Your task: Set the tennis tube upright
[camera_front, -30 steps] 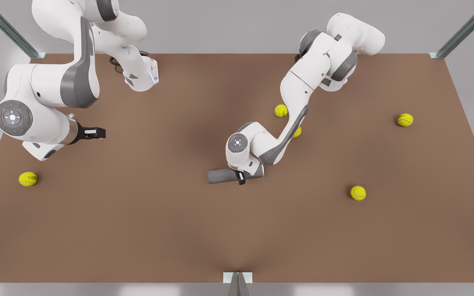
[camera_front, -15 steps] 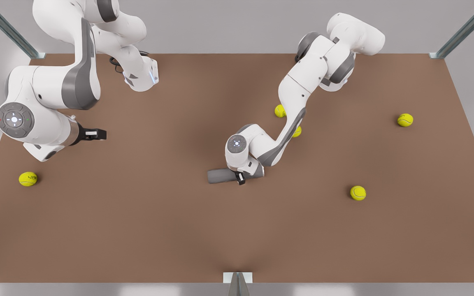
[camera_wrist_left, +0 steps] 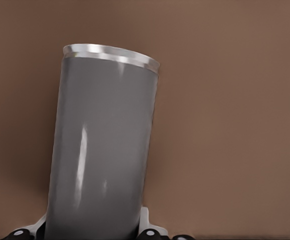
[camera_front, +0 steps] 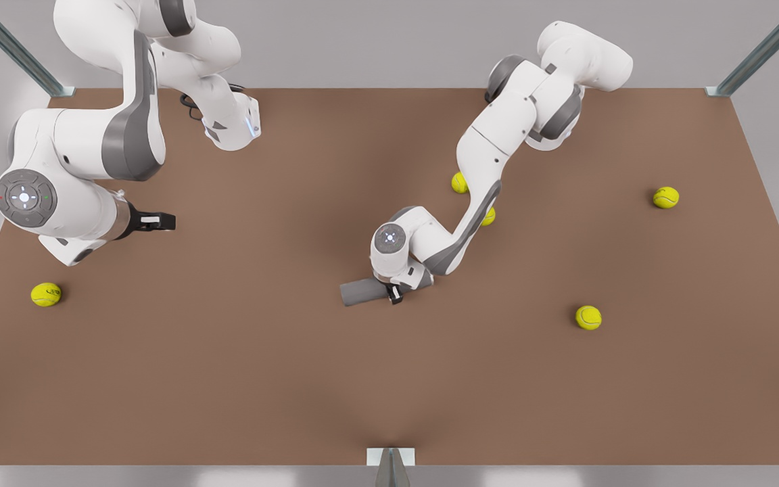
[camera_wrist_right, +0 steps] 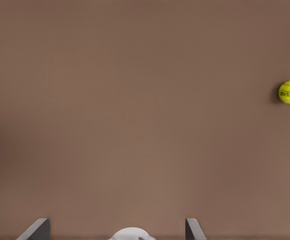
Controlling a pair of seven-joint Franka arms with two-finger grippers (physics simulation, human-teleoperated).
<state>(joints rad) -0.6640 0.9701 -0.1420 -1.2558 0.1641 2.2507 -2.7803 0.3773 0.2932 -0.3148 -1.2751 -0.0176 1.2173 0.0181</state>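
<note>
Here the tennis tube [camera_front: 362,293] lies near the middle of the brown table [camera_front: 227,379], its long axis running roughly across the front view, with the end toward that view's left dipped a little lower in the picture. The left gripper [camera_front: 395,293] is clamped across the tube's body near its middle to far end, a dark finger showing on the near side of the barrel. In the left wrist view the tube [camera_wrist_left: 105,150] runs away from the camera out of the fingers [camera_wrist_left: 147,230], which hug its sides.

To do the step well, I judge the arm should lift first, so the lower end clears the table, and only then turn the wrist. The hold looks off-centre, so the long free end may swing or slip on a smooth wall; a slow turn and a firm squeeze would suit. It should be set down flat on one end and released only once it stands without leaning.

The tube is a plain matte dark-grey cylinder with a bright silvery rim at the far end.

The right gripper [camera_front: 159,219] waits open and empty, well apart near the front view's left edge, a tennis ball [camera_front: 46,294] lying beyond it.
</note>
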